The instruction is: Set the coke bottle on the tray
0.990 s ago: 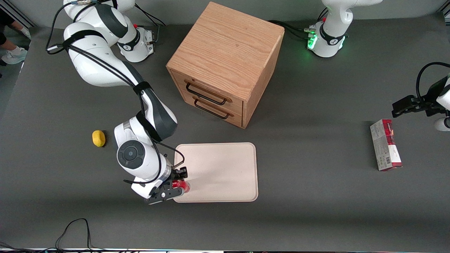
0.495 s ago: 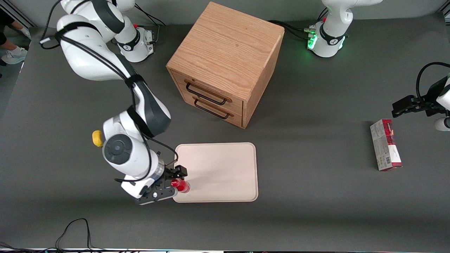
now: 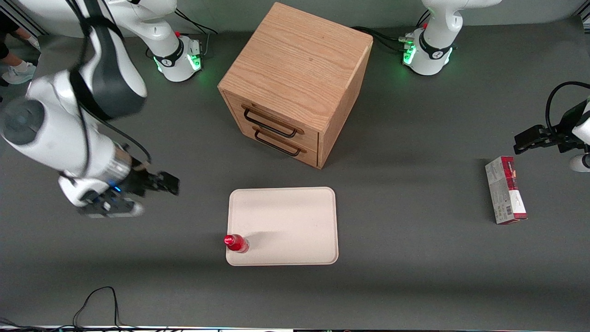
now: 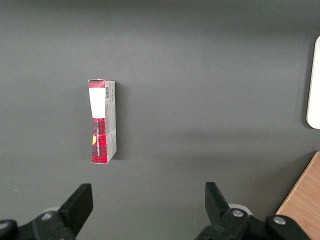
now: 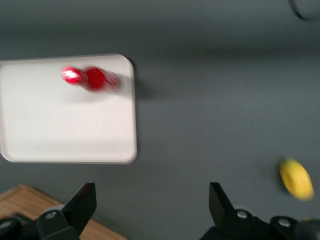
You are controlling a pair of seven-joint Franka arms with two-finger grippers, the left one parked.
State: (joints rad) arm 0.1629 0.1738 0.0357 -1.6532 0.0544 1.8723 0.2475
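Observation:
The coke bottle (image 3: 236, 243), small and all red, stands upright on the cream-white tray (image 3: 286, 221), in the tray corner nearest the front camera, toward the working arm's end. My right gripper (image 3: 154, 199) is open and empty, raised above the table and well away from the tray toward the working arm's end. In the right wrist view the bottle (image 5: 92, 79) shows near a corner of the tray (image 5: 65, 130), far from the open gripper (image 5: 151, 195).
The wooden drawer cabinet (image 3: 295, 83) stands farther from the front camera than the tray. A yellow lump (image 5: 296, 179) lies on the table near the gripper. A red-and-grey carton (image 3: 505, 190) lies toward the parked arm's end. A black cable (image 3: 97, 299) loops at the table's front edge.
The gripper has let go of the bottle, which stays on the tray corner. The arm has lifted and swung away from the tray toward the working arm's end.

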